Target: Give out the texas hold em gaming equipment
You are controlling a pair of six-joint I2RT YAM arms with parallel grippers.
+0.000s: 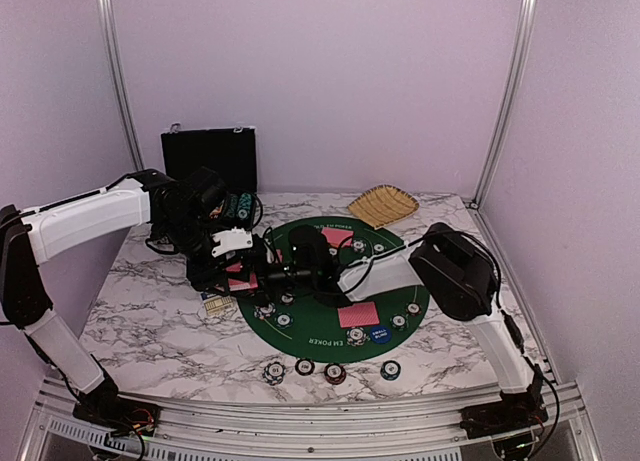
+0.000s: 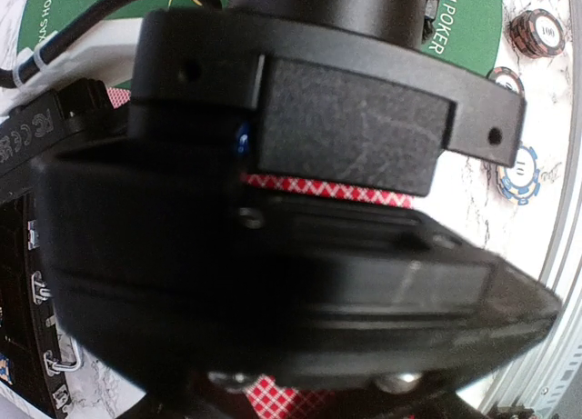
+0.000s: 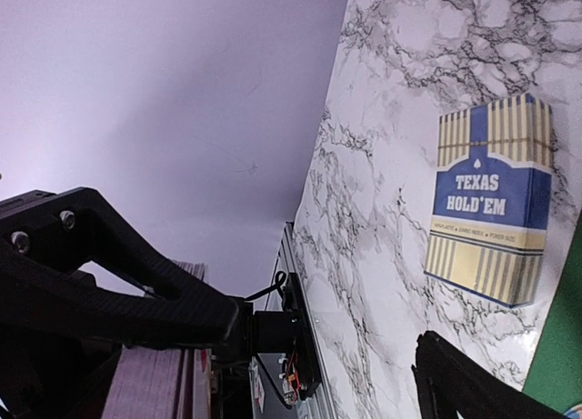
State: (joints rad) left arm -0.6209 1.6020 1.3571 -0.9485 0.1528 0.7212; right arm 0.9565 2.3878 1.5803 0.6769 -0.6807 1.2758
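Left claw [image 1: 232, 266] clamped on card deck [image 1: 241, 278], centre-left of frame at edge of green mat [image 1: 300, 333]. Right claw [image 1: 278, 275] wide, just beside deck. Risk: pinches two cards or knocks deck loose, cards spill on surface [image 1: 150, 321].

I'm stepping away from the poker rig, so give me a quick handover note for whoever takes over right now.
Left gripper: shut on red-backed cards, at the green mat's left side.
Right gripper: open, empty, beside them.
Done: two cards, several chips and a blue button lie on the mat.
Left: dealing the held cards, likely; four chips sit off the mat, near edge.
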